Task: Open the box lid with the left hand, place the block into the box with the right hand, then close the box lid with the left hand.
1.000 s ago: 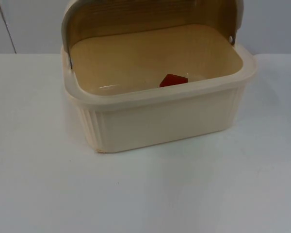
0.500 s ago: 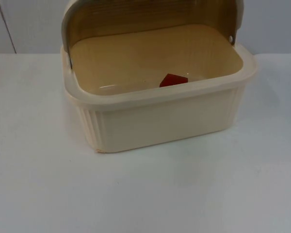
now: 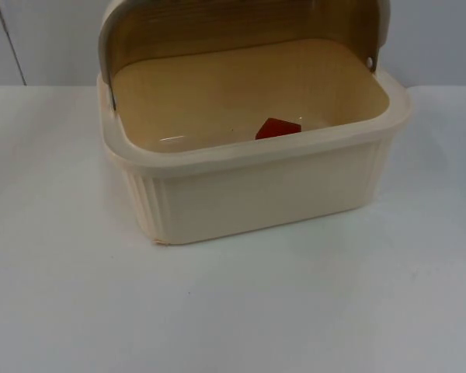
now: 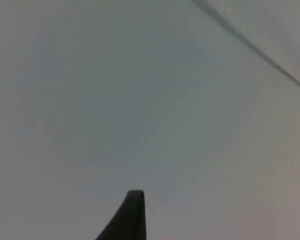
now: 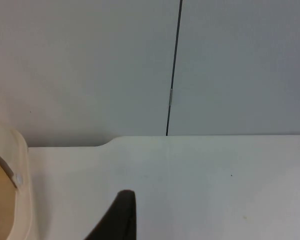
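Nothing has moved since the earlier top views: box, lid and block lie exactly as they did a second ago. Nearest the camera, the white table (image 3: pixel 241 311) runs bare up to the box. On it stands the cream box (image 3: pixel 256 194), its ribbed front wall facing the camera. Inside, the red block (image 3: pixel 278 128) rests on the box floor, close behind the front rim and a little right of the middle. Behind it, the brownish translucent lid (image 3: pixel 241 27) stands swung up and back over the rear of the box, against the grey partition wall (image 3: pixel 46 39). The left gripper (image 4: pixel 132 217) faces a plain grey surface. The right gripper (image 5: pixel 121 215) waits above the table beside the box's corner. How far either gripper is open I cannot tell.
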